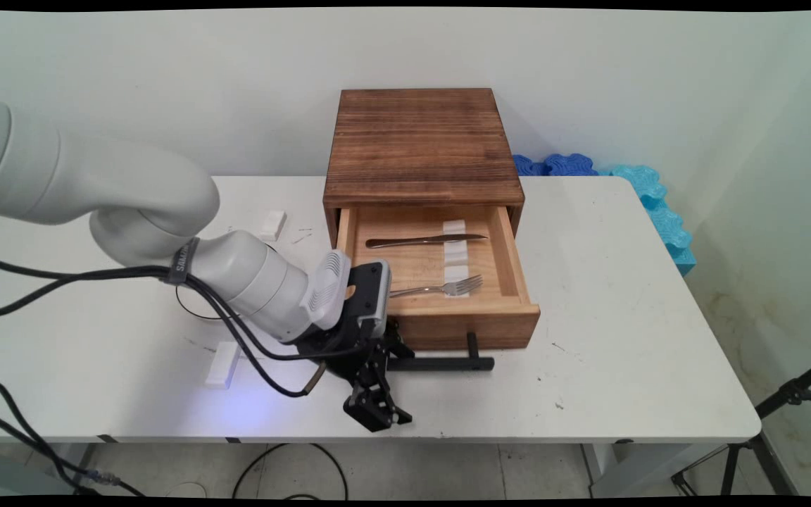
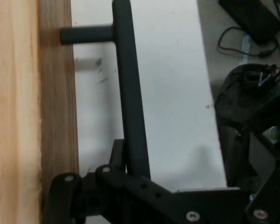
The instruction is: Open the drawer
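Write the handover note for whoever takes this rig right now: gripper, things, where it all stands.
Gripper: low over the table's near edge, by the left end of the drawer's black bar handle; it is open.
Wooden drawer box: at the back of the white table.
Drawer: pulled open, a knife and a fork inside.
Two small white blocks lie on the table's left part.

- A knife point(image 1: 425, 241) and a fork point(image 1: 441, 287) lie in the open drawer point(image 1: 511, 271).
- Two small white blocks point(image 1: 273, 224) point(image 1: 223, 365) rest on the table point(image 1: 624, 331).
- Blue foam pieces point(image 1: 648, 190) sit behind it.
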Robot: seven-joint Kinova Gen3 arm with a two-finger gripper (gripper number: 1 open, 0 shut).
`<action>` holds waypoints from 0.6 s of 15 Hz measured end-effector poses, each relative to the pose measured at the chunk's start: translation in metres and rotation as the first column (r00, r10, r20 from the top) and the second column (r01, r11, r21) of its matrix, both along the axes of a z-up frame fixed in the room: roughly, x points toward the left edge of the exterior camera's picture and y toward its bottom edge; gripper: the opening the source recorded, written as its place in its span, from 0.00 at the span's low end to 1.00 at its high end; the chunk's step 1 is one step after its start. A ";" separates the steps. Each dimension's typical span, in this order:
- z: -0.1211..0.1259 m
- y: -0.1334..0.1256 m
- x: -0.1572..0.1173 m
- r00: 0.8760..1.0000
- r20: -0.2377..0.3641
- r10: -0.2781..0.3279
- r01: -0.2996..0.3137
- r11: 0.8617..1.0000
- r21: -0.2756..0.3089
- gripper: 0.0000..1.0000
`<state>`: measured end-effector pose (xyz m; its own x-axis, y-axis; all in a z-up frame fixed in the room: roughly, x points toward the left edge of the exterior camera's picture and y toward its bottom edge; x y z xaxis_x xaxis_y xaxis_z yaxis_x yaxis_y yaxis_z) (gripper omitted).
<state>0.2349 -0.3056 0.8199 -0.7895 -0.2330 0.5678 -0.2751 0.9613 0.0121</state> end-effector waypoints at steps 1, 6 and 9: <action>0.001 0.002 0.000 1.000 -0.002 -0.003 0.003 1.000 0.000 1.00; 0.005 0.017 -0.004 1.000 -0.011 -0.020 0.020 1.000 0.006 1.00; 0.005 0.025 -0.005 1.000 -0.014 -0.028 0.028 1.000 0.011 1.00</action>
<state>0.2295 -0.2805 0.8253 -0.7881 -0.2170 0.5761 -0.2477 0.9685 0.0260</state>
